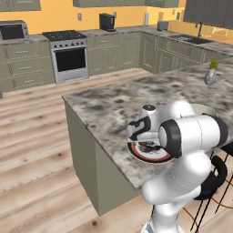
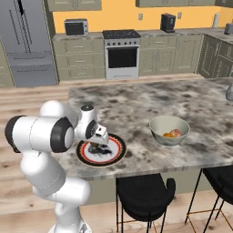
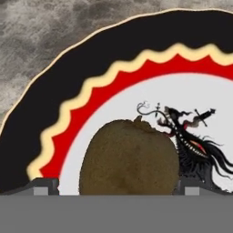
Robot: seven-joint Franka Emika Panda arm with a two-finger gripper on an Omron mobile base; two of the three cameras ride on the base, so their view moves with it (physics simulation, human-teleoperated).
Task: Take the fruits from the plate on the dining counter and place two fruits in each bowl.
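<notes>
A home kitchen: stove (image 2: 121, 52), fridge (image 2: 25, 41), microwave (image 2: 76, 27), sage cabinets (image 2: 79, 59), marble counter (image 2: 136, 104) with stools (image 2: 143, 193).

Bright, even, shadowless rendered light

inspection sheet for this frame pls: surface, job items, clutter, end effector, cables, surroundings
Surface: marble dining counter, sage-green base.
Job items: plate near the front edge; brown-green fruit on it; bowl to the plate's right holds an orange fruit and a pinkish-red one.
Clutter: grey vase with a sprig, far side.
End effector: end effector low over the plate, fingertips either side of the brown-green fruit; closure unclear.
Cables: nothing seen.
Surroundings: stove, fridge, black stools.
</notes>
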